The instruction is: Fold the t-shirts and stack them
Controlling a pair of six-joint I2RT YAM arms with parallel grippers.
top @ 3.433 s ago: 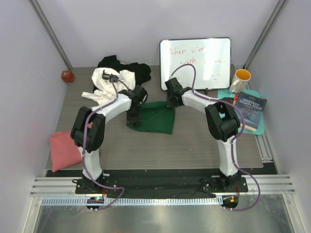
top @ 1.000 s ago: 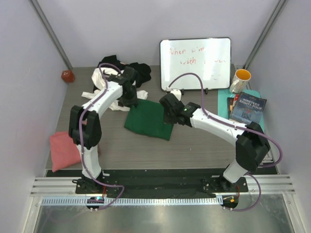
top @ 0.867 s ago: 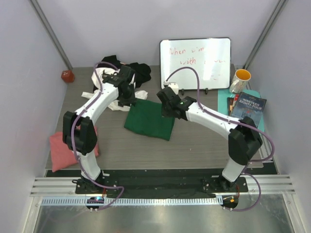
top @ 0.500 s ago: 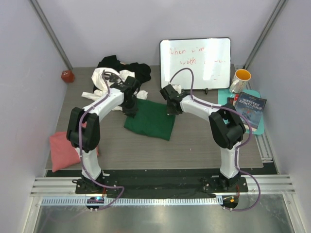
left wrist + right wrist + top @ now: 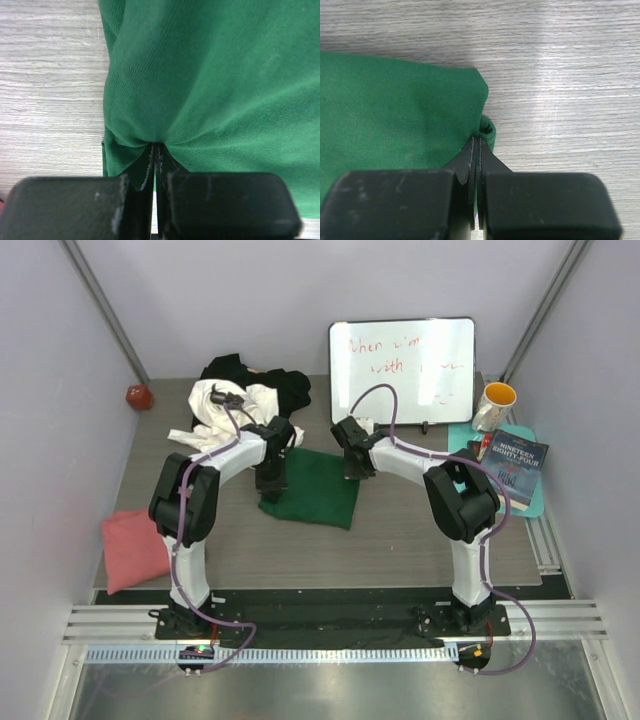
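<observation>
The dark green t-shirt (image 5: 315, 488) lies folded mid-table. My left gripper (image 5: 272, 480) is shut on its left edge; in the left wrist view the cloth (image 5: 210, 75) puckers into the closed fingertips (image 5: 156, 147). My right gripper (image 5: 358, 466) is shut on the shirt's far right corner; in the right wrist view that green corner (image 5: 395, 115) bunches at the jaws (image 5: 478, 141). The white t-shirt (image 5: 228, 408) and the black t-shirt (image 5: 285, 388) lie in a heap at the back left. The salmon pink t-shirt (image 5: 130, 548) lies folded at the front left.
A whiteboard (image 5: 402, 370) leans at the back. A yellow mug (image 5: 494, 405), a book (image 5: 516, 468) and a teal mat (image 5: 540, 502) sit at the right edge. A small red ball (image 5: 138, 396) rests at the far left.
My left arm came back down onto the green shirt. My left gripper closed on its left edge, and the right gripper still pinches its far right corner.
</observation>
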